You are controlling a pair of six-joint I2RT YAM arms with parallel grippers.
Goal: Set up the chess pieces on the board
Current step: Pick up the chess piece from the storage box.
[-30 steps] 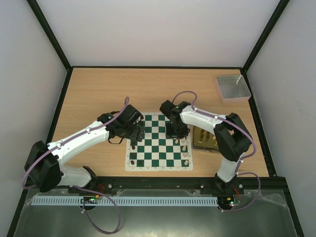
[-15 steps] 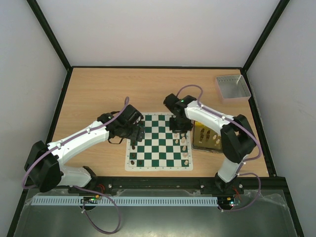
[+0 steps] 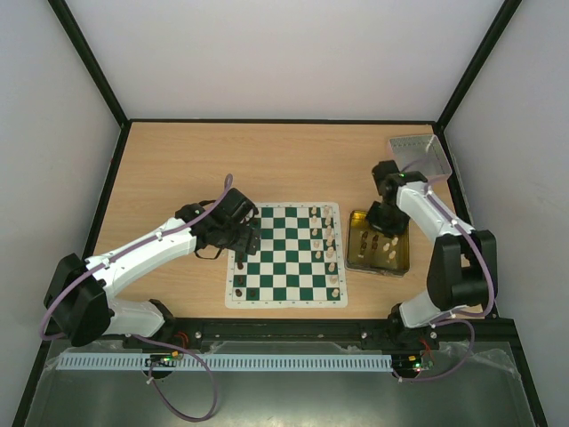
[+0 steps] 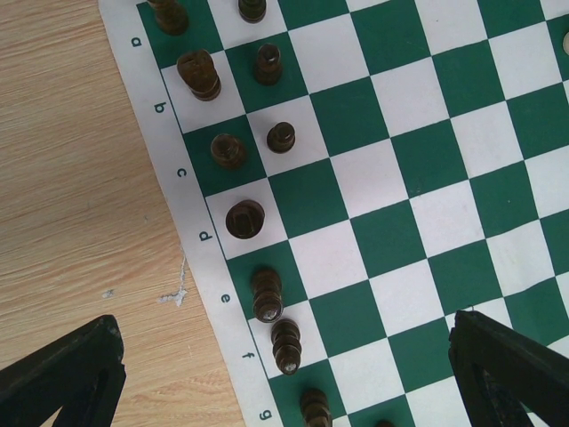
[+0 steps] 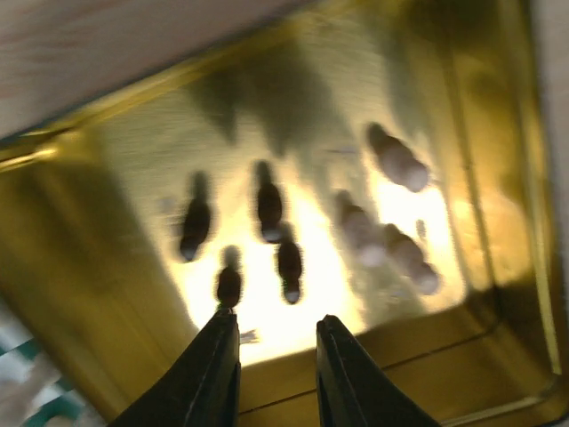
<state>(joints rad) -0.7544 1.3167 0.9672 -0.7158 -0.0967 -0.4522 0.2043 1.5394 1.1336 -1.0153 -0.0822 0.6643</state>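
Right hand (image 5: 276, 322) over tray (image 5: 116, 160), chess pieces (image 5: 269, 206) just ahead

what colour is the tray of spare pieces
It's a translucent yellow rectangular tray, clearest in the right wrist view.

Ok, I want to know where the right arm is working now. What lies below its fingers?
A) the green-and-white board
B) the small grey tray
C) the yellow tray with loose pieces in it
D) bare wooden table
C: in the right wrist view the right fingers hang over the yellow tray, with dark pieces and cream pieces in it.
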